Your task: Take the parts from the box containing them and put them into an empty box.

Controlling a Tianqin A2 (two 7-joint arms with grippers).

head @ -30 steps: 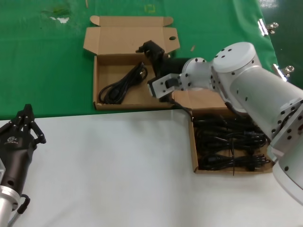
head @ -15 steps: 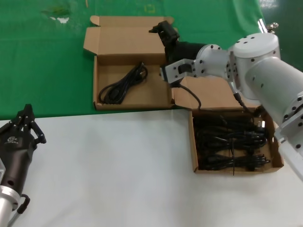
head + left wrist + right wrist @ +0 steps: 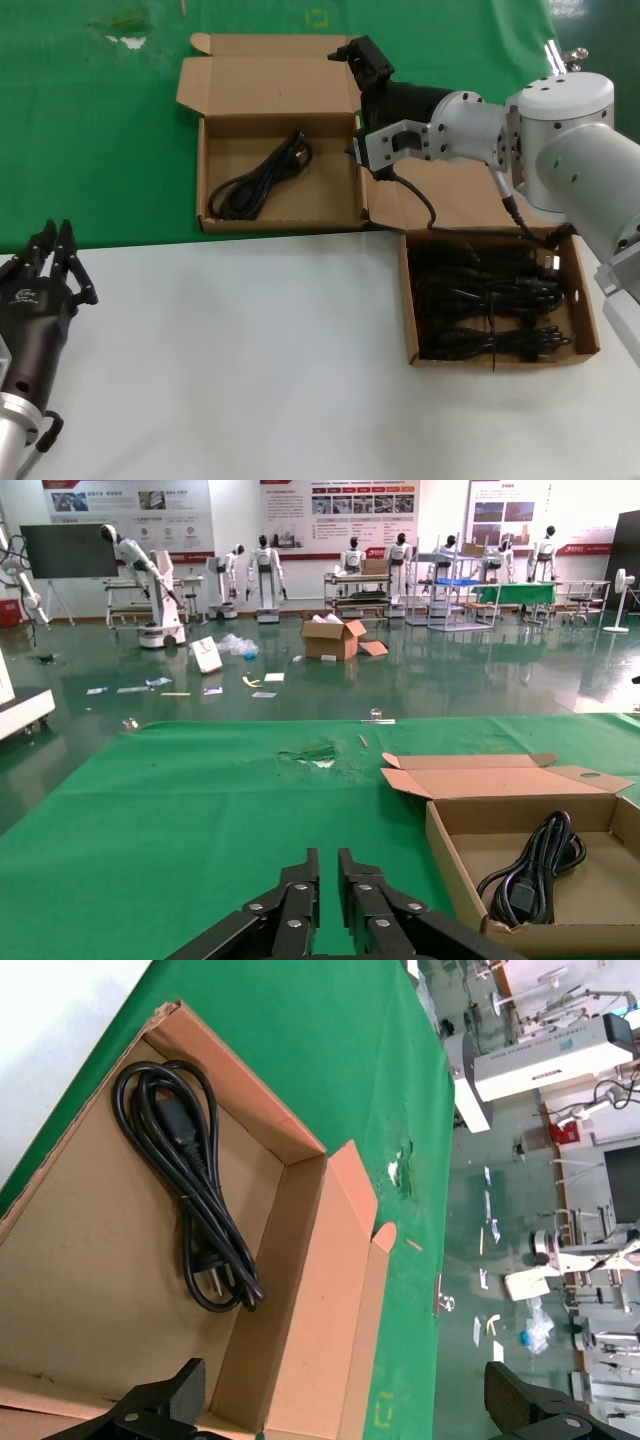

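Two open brown mailer boxes lie on the table. The far left box (image 3: 203,180) holds one looped black power cable (image 3: 262,178). The near right box (image 3: 408,310) holds several black cable bundles (image 3: 485,300). My right gripper (image 3: 360,55) is open and empty, above the far right corner of the left box beside its lid (image 3: 270,80). The right wrist view shows the same single cable (image 3: 190,1190) in that box (image 3: 300,1280), at the upper left of the view. My left gripper (image 3: 55,250) is parked at the near left, shut and empty; its wrist view also shows the cable (image 3: 540,870).
My own black cable (image 3: 420,205) droops from the right wrist over the right box's lid (image 3: 440,205). The green cloth (image 3: 100,150) covers the far half of the table and the white tabletop (image 3: 250,350) the near half. Metal clips (image 3: 570,58) lie at the far right.
My right gripper has moved away from over the left box's inside, toward the far side and right, to the lid's corner. The cable stays in the left box. The left arm barely moved.
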